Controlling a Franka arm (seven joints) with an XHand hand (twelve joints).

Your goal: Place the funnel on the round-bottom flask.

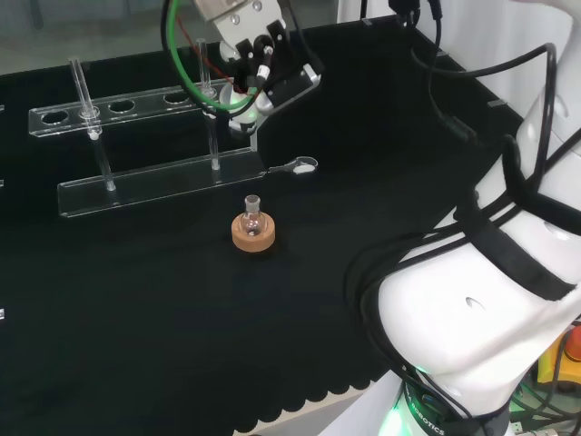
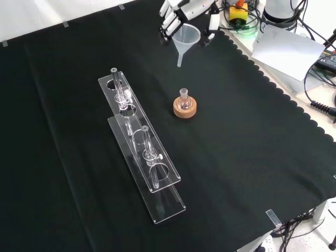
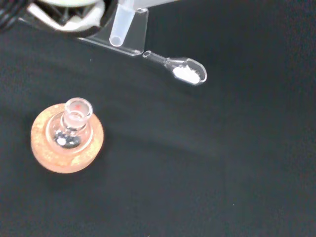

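Hand holds funnel aloft near table's far edge in front view; round-bottom flask waits mid-table on cork ring. Lowering spout into neck remains.

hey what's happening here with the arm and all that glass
The arm's hand holds a clear funnel in the air, spout down, above the black cloth. A small round-bottom flask sits upright on a cork ring mid-bench, its neck open; the funnel is not over it yet. A clear tube rack and a small glass scoop with white powder lie nearby.
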